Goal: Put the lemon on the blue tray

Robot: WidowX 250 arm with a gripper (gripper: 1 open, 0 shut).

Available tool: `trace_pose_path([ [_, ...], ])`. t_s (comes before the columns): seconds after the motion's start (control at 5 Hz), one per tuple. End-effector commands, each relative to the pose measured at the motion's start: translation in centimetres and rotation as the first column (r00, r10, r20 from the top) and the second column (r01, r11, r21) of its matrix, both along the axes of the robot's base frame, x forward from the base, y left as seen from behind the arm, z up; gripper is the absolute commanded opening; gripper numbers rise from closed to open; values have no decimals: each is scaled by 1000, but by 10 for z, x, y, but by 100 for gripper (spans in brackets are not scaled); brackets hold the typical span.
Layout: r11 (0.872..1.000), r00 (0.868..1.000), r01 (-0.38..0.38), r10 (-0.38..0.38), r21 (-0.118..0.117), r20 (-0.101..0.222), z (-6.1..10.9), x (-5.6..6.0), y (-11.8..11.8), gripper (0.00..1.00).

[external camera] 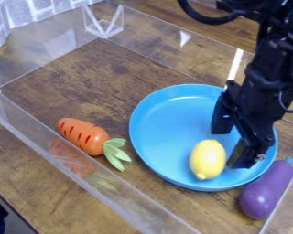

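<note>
The yellow lemon [208,159] lies inside the blue tray [161,119], near its front rim. My black gripper [234,140] hangs pointing down over the right half of the tray, just right of the lemon. Its jaws are open and nothing is between the fingers [245,152]. The lemon rests free on the tray, apart from the fingers.
An orange carrot [83,135] with green leaves lies left of the tray on the wooden table. A purple eggplant [270,190] sits at the tray's right front. Clear plastic walls [63,151] fence the work area at front and left.
</note>
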State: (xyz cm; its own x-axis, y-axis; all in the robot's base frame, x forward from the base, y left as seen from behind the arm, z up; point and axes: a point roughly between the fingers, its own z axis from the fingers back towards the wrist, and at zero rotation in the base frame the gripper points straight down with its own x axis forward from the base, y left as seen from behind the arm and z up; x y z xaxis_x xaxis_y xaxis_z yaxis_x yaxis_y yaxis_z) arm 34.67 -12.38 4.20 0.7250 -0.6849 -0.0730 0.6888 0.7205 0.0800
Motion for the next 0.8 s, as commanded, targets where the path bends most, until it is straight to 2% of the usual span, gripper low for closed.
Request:
trace_pose_path([
  [0.0, 1000, 999, -16, 16, -3, 51, 18, 12, 3, 100],
  [0.2, 1000, 999, -22, 21, 11, 48, 19, 15, 5, 100],
  [0.4, 999, 998, -28, 26, 25, 51, 23, 18, 8, 0],
  [0.6, 998, 998, -39, 37, 41, 53, 28, 18, 11, 100],
])
